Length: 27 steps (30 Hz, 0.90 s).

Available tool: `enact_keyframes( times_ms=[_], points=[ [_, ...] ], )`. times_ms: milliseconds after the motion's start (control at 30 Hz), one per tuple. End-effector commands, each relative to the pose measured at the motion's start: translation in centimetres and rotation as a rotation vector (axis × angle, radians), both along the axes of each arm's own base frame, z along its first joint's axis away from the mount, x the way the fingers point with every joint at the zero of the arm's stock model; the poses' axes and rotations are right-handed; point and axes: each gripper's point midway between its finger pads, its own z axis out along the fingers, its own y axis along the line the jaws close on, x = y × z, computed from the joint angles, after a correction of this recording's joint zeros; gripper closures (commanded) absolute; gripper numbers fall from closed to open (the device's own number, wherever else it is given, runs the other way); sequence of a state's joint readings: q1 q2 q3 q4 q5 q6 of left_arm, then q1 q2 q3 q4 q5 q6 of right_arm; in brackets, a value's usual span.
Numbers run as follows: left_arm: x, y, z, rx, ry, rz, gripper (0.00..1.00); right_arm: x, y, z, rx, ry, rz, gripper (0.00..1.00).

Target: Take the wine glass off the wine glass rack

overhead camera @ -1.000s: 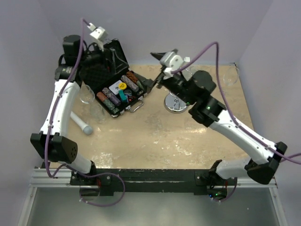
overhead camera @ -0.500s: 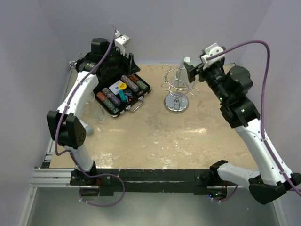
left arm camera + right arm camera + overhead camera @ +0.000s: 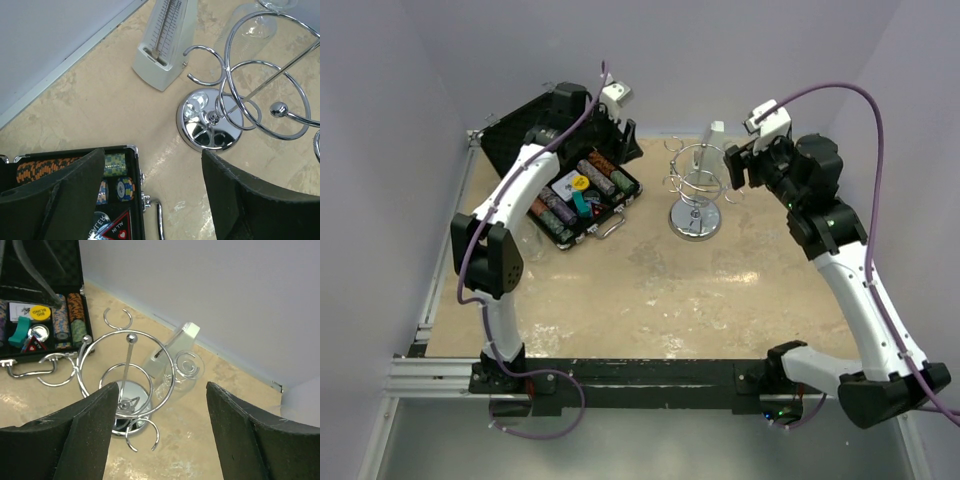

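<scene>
Wine glass (image 3: pixel 181 374): It is hanging upside down on the rack (image 3: pixel 695 190). Its round foot is sitting in a wire loop and its bowl is pointing down. It is on the side that is facing the right arm, just beside the white metronome (image 3: pixel 712 140).
Rack: It is standing upright on its shiny round base, near the back of the table (image 3: pixel 650 290), between the two arms.
Right gripper (image 3: pixel 162 387): It is hanging in the air near the rack and pointing at it. Its fingers are spread wide apart and are holding nothing.
Left gripper (image 3: pixel 152 154): It is hovering over the corner of the chip case (image 3: pixel 575 190). Its fingers are wide apart too, with nothing between them.
How the glass is going to feel: I am guessing it is light, hard and very thin. It is smooth, so it is likely slippery, and a hard squeeze or a bump is likely to break it.
Where to hold it: The thin stem under the foot is looking like the best spot, but it is clear and hard to make out here. The top of the bowl is the next best spot, held softly.
How to get it off: The loops are open on the outer side, so I am thinking the foot needs sliding out sideways, not pulling down.
Watch out: The rack is thin wire and may tip or slide if the glass is catching on the loop.
</scene>
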State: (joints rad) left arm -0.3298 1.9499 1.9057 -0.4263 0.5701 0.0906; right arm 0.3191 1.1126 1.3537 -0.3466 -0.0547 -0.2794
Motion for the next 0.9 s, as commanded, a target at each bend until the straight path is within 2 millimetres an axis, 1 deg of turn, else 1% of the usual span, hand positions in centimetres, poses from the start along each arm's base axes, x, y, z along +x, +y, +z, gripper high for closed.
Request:
enact_keyframes(
  times_ms=[0,33,67,167,200,233,267,300,333,433,567,633,733,800,833,867],
  points=[
    [1.0,0.0,3.3,-0.004,-0.107,0.024,0.14,1.6,-1.8,0.2,0.045,0.022,-0.025,0.27],
    [0.9,0.1,3.4,-0.001,-0.107,0.03,0.13,2.4,-2.3,0.1,0.053,0.032,-0.026,0.27],
    [0.6,0.3,3.6,0.002,-0.105,0.034,0.12,3.4,-2.8,-0.5,0.061,0.055,-0.027,0.27],
    [-0.8,0.7,4.1,0.004,-0.104,0.032,0.1,5.0,-4.6,-1.1,0.073,0.06,-0.013,0.27],
    [-1.3,0.8,4.6,-0.001,-0.11,0.026,0.1,5.3,-5.1,-1.3,0.075,0.047,0.0,0.27],
    [-1.9,0.9,4.7,0.0,-0.11,0.018,0.09,5.4,-5.4,-1.5,0.075,0.03,0.022,0.25],
    [-2.5,1.1,5.1,0.0,-0.115,0.012,0.09,5.6,-6.3,-1.8,0.075,0.008,0.022,0.23],
    [-3.0,1.2,5.3,-0.001,-0.123,0.001,0.09,5.6,-6.5,-2.2,0.071,-0.001,0.047,0.22],
    [-3.9,1.3,6.3,-0.008,-0.146,-0.017,0.08,5.8,-7.1,-2.9,0.074,-0.006,0.06,0.21],
    [-6.2,1.1,7.5,-0.02,-0.195,-0.097,0.07,6.4,-8.4,-6.2,0.061,0.023,0.112,0.16],
    [-8.7,0.9,8.5,-0.04,-0.255,-0.186,0.06,7.0,-9.0,-10.0,-0.027,0.034,0.223,0.07],
    [-9.3,0.9,8.5,-0.04,-0.247,-0.193,0.06,7.4,-9.1,-11.6,-0.07,0.028,0.261,0.05],
    [-9.6,1.4,8.1,-0.015,-0.231,-0.18,0.06,7.7,-8.8,-13.8,-0.13,0.027,0.337,0.04],
    [-9.6,1.8,7.9,0.011,-0.241,-0.176,0.06,8.0,-8.4,-15.6,-0.15,0.05,0.394,0.04],
    [-9.7,1.9,7.8,0.028,-0.246,-0.18,0.06,8.4,-8.3,-16.7,-0.142,0.07,0.423,0.04],
    [-9.7,2.1,7.7,0.046,-0.252,-0.185,0.06,8.8,-8.1,-17.3,-0.133,0.084,0.444,0.04]
  ],
)
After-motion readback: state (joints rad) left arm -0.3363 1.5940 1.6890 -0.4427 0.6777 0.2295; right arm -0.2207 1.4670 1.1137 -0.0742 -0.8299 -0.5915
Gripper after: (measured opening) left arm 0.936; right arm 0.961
